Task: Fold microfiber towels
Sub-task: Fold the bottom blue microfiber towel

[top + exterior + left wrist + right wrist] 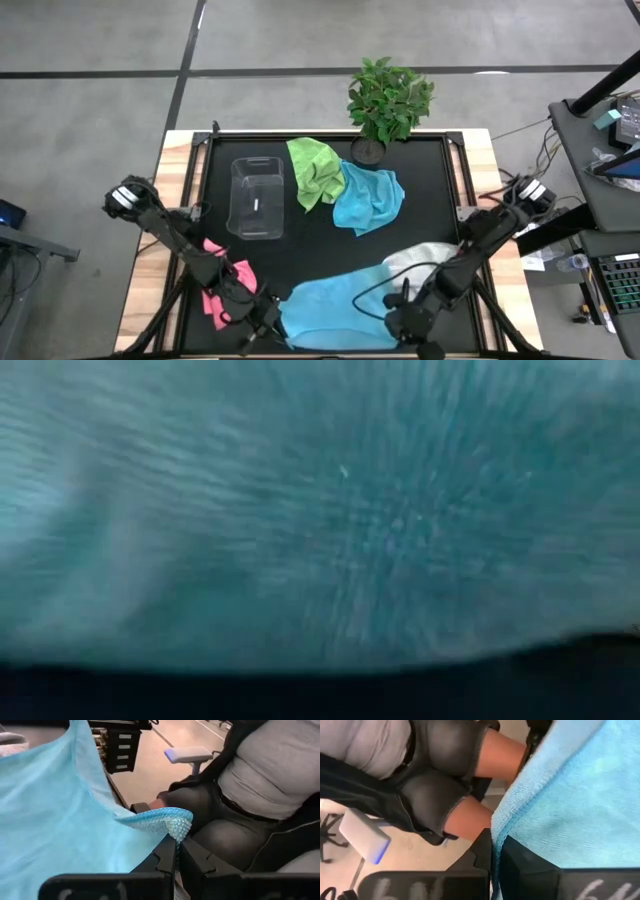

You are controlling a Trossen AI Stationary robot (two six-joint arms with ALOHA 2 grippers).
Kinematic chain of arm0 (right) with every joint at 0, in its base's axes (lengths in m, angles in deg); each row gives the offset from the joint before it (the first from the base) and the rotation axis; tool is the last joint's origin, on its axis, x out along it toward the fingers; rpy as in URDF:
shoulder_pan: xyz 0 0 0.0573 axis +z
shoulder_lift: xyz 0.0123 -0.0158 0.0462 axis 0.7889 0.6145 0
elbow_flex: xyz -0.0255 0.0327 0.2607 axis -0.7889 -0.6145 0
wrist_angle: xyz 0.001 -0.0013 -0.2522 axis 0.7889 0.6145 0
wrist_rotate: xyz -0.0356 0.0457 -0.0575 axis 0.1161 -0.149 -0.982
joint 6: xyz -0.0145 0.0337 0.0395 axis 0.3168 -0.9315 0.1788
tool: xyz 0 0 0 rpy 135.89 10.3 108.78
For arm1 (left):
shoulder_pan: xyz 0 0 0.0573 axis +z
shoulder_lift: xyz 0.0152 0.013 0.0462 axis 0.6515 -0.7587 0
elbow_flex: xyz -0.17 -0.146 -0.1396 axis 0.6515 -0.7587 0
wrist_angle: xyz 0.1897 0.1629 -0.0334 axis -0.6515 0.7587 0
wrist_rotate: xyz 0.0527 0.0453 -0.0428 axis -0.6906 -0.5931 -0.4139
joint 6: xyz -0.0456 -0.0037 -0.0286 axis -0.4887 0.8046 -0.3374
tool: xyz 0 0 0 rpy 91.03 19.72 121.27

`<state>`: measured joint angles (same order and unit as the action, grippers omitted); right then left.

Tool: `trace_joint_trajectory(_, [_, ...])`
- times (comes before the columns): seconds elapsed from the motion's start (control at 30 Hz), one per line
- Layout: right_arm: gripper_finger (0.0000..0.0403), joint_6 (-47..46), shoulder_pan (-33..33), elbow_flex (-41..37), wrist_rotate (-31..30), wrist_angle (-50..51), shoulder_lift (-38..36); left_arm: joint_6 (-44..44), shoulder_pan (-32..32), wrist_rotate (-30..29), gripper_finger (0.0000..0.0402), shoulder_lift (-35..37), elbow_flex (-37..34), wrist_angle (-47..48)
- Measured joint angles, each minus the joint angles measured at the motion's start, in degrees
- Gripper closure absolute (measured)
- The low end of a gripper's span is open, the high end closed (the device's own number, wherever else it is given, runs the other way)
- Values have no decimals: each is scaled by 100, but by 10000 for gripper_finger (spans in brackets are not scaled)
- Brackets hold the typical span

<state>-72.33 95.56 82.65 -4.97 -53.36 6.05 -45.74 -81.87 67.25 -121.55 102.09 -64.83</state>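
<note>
A light blue towel (335,305) lies spread at the table's near edge and fills the low view (320,510). My left gripper (177,845) is shut on its near left corner and my right gripper (495,842) on its near right part. A pink towel (222,285) lies under my left arm. A pale grey-white towel (420,258) pokes out from beneath the held towel's far right side. Farther back, a lime green towel (314,170) and a second light blue towel (368,198) lie crumpled, touching. My left gripper pinches the towel's near left corner (172,822) between its two fingers; the hemmed corner folds over the fingertips. The fingers point toward the table's near edge, slightly downward. The cloth runs back from them, smooth and lightly stretched. My right gripper pinches the towel's hemmed edge (502,827) near its near right corner between its two fingers. The fingers slant down toward the table's near edge. The cloth spreads away from them in one broad sheet.
A clear plastic bin (256,197) stands at the left middle of the black mat, and a potted plant (388,100) at the far edge. A seated person (260,780) is close beyond the near edge.
</note>
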Motion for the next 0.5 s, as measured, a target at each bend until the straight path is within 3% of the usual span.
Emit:
trace_joint_trajectory(0.23, [394, 765, -123, 716, -714, 1689, -121, 412, 180, -480, 401, 1114, -2, 1737])
trace_joint_trajectory(0.5, [394, 1482, -703, 1615, -2921, 4020, -707, 975, 501, -1342, 401, 2809, -11, 3503])
